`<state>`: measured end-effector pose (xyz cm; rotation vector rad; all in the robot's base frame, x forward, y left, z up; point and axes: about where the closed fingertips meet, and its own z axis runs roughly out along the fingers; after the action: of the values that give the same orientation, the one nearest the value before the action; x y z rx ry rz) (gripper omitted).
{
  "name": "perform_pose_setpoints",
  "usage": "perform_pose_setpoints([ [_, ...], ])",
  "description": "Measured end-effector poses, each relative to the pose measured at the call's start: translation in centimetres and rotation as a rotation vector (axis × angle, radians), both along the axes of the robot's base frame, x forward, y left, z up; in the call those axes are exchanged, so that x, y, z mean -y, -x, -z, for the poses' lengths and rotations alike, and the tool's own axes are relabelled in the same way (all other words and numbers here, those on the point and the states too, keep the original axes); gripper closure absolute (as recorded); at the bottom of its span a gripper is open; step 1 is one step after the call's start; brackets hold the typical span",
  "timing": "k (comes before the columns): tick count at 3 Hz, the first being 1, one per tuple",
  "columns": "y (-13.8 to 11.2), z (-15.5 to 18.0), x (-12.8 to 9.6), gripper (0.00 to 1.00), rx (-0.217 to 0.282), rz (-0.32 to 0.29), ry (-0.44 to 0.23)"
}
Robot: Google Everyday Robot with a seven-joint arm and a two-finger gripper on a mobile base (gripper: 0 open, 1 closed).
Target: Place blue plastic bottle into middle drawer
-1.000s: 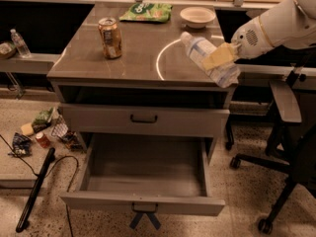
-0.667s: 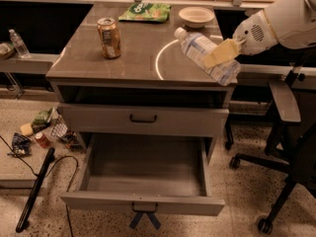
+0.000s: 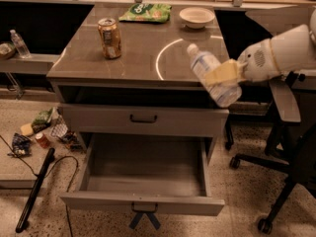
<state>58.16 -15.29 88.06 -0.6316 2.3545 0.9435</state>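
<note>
The blue plastic bottle (image 3: 213, 76) is clear and crinkled with a white cap pointing up-left. It hangs tilted in the air over the right front corner of the table. My gripper (image 3: 223, 73) reaches in from the right on a white arm and is shut on the bottle's middle with its yellowish fingers (image 3: 220, 73). The middle drawer (image 3: 143, 181) is pulled open below, wide, grey and empty. Two crossed dark-blue tape strips lie on the floor below its front handle (image 3: 144, 210). The bottle is above and to the right of the drawer's opening.
A soda can (image 3: 109, 38), a green chip bag (image 3: 146, 12) and a white bowl (image 3: 197, 17) stand on the grey table top (image 3: 143, 53). A shut drawer with a plain black handle (image 3: 143, 118) sits above. Clutter and a black pole (image 3: 34, 191) lie at left; an office chair (image 3: 286, 147) at right.
The gripper has carried the bottle forward and down, from over the table top toward the table's right front corner. The drawer has stayed open.
</note>
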Motion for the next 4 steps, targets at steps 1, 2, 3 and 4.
perform_pose_setpoints([
  [1,3.5,5.9,0.7,1.00,-0.128,0.095,-0.042],
  [2,7.5,14.0,-0.5,1.00,-0.281,0.066,-0.043],
  [3,10.7,22.6,-3.4,1.00,-0.387,-0.103,-0.023],
  [4,10.4,26.8,-5.4,1.00,-0.406,-0.176,-0.013],
])
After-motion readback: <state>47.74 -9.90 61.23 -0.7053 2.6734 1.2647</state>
